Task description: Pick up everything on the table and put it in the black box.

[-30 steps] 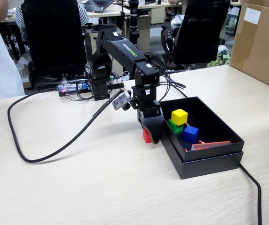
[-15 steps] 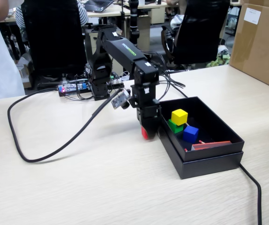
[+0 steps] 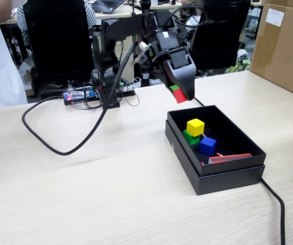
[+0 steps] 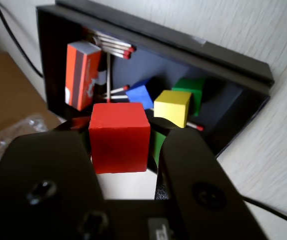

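Note:
My gripper (image 3: 181, 95) hangs in the air above the far left corner of the black box (image 3: 228, 169), shut on the red cube (image 3: 180, 96). In the wrist view the red cube (image 4: 119, 137) sits squeezed between the two dark jaws of the gripper (image 4: 119, 127), with the black box (image 4: 159, 39) below and beyond it. Inside the box lie the yellow cube (image 3: 195, 126) (image 4: 172, 107), the green cube (image 3: 189, 138) (image 4: 191, 87) under it, and the blue cube (image 3: 207, 145) (image 4: 139, 95). The pale wooden table (image 3: 111, 194) carries the box.
An orange-red matchbox (image 3: 229, 158) (image 4: 82, 75) and loose red-tipped matches (image 4: 117, 47) also lie in the box. A thick black cable (image 3: 59, 149) loops over the table's left part; another cable (image 3: 275, 200) runs off the box's near right corner. A brown carton (image 3: 282, 46) stands far right.
The gripper has lifted from the table at the box's left side, carrying the red cube up and back to a spot above the box's far left corner.

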`<state>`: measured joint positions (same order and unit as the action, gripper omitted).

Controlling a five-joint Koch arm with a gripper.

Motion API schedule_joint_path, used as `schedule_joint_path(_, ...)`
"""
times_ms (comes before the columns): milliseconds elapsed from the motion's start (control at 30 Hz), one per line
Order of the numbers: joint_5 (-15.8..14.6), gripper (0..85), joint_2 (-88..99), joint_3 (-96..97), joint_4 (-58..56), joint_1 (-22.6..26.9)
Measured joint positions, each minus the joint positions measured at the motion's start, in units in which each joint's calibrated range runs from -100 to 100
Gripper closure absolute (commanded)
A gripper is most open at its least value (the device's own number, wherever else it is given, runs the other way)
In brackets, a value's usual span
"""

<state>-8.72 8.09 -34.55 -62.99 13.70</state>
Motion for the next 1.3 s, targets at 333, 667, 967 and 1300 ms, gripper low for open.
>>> schedule_joint_path(333, 0.0, 78.9, -24.7, -9.6, 0.0, -0.2)
schedule_joint_path(667, 0.0, 62.1, -28.6, -9.6, -0.5, -0.5)
schedule_joint_path(967, 0.0, 44.3, -28.6, -9.6, -2.6, -0.5)
schedule_joint_path(1300, 0.0, 37.1, -4.8, 2.4, -2.9, -2.0)
